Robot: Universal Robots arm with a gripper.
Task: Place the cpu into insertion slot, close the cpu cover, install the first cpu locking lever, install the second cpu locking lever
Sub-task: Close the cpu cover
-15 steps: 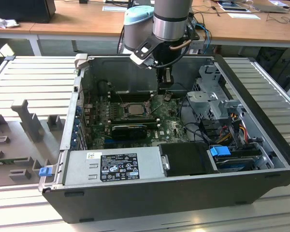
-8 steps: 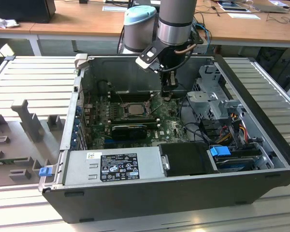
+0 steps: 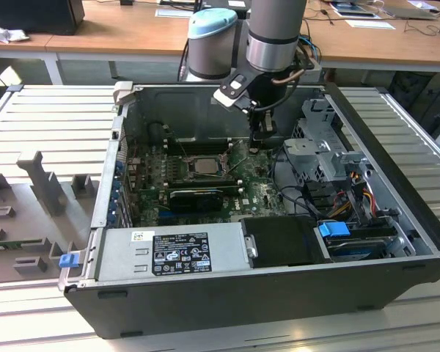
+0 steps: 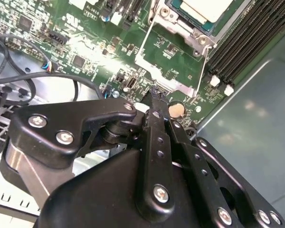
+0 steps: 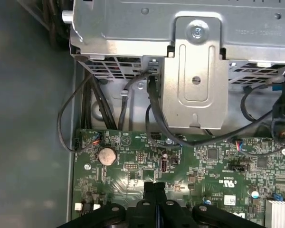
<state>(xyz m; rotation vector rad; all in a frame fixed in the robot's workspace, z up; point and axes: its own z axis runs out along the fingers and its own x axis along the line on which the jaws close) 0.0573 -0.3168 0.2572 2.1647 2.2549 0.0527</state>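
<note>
In the exterior view, an open computer case (image 3: 242,301) lies on a ribbed grey table (image 3: 51,110), with wooden desks (image 3: 117,33) behind. The gripper (image 3: 266,134) hangs over the motherboard (image 3: 260,187), to the exterior view's right of the cpu (image 3: 203,166), which sits in the insertion slot (image 3: 220,173). In the second wrist view, its fingers (image 4: 157,118) are pressed together on nothing, near a coin battery (image 4: 175,110). In the first wrist view, the joined tips hover over green board, and a metal drive cage (image 5: 194,61) is nearby.

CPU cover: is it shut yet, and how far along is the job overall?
Done: the cpu sits in the insertion slot. In hand: nothing; the gripper, jaws shut and empty, hangs low over the motherboard beside the cpu cover. Left: that cover looks swung open, board showing through its window, so closing and locking it remain.
</note>
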